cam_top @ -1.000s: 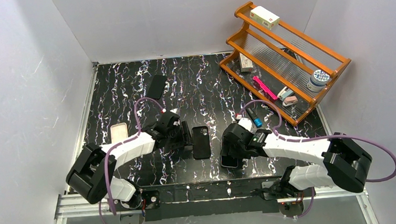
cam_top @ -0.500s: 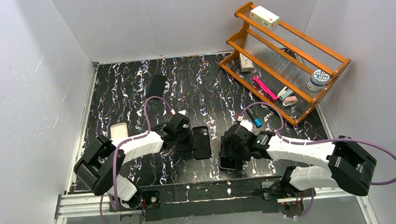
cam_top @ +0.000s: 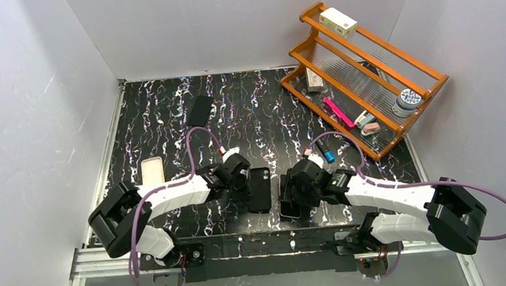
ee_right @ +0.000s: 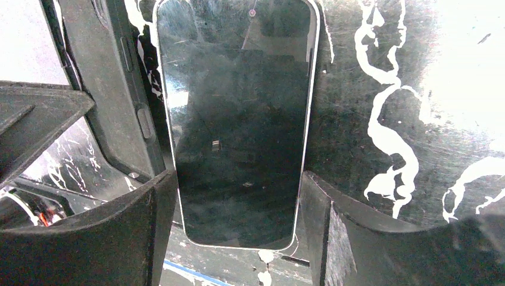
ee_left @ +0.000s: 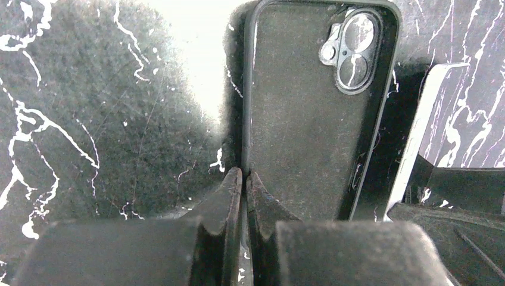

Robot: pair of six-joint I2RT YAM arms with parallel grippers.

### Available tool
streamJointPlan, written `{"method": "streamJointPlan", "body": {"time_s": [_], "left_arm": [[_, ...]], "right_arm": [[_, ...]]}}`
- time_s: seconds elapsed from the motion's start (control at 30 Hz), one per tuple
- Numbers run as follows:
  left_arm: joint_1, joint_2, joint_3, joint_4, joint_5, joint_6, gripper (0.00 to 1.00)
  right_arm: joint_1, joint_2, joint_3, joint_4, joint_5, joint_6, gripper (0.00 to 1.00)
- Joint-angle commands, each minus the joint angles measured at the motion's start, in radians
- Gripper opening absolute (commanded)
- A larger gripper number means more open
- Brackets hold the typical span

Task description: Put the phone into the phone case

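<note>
The left hand (ee_left: 244,177) pinches the edge of the phone case (ee_left: 304,119). The right hand (ee_right: 238,182) grips the phone (ee_right: 238,89) beside it.

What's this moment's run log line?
left tool: shut on phone case edge | right tool: grips phone | phone: outside case

From the right wrist, the phone case (ee_right: 113,77), cut off by the picture's top edge, shows only one side wall; its lower end sits just above a finger of the right gripper (ee_right: 238,179). From the left wrist, the case's near end vanishes behind the left gripper's (ee_left: 244,179) pinched jaws, and the phone (ee_left: 417,137) right of the case is a mere pale edge. Overhead, the right gripper covers most of the phone. Far right of the case, the oddments in the wooden rack (cam_top: 384,41) include a box and a round tub.
</note>
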Motion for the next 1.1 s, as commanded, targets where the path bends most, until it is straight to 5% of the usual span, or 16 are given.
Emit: {"method": "streamJointPlan", "body": {"time_s": [0.0, 0.03, 0.13, 0.2, 0.53, 0.77, 1.07], "left_arm": [[-0.01, -0.054, -0.031, -0.038, -0.043, -0.103, 0.05], [-0.011, -0.066, -0.04, -0.033, -0.037, -0.118, 0.1], [-0.01, -0.134, -0.07, -0.003, -0.038, -0.132, 0.46], [0.003, -0.163, -0.077, -0.008, -0.039, -0.128, 0.57], [0.252, -0.283, -0.079, -0.032, 0.229, 0.017, 0.69], [0.387, -0.367, -0.076, -0.12, 0.325, 0.075, 0.97], [0.404, -0.362, -0.062, -0.158, 0.364, 0.121, 0.97]], "right_arm": [[-0.001, -0.025, 0.031, 0.055, -0.016, -0.015, 0.4], [-0.001, -0.024, 0.038, 0.058, -0.018, -0.025, 0.4], [-0.001, -0.028, 0.043, 0.108, -0.028, -0.05, 0.4], [-0.001, -0.023, 0.055, 0.136, -0.034, -0.07, 0.4], [0.0, 0.111, 0.183, 0.228, -0.125, -0.124, 0.4], [-0.001, 0.267, 0.232, 0.381, -0.231, -0.086, 0.39], [0.001, 0.374, 0.271, 0.373, -0.222, -0.029, 0.42]]}}
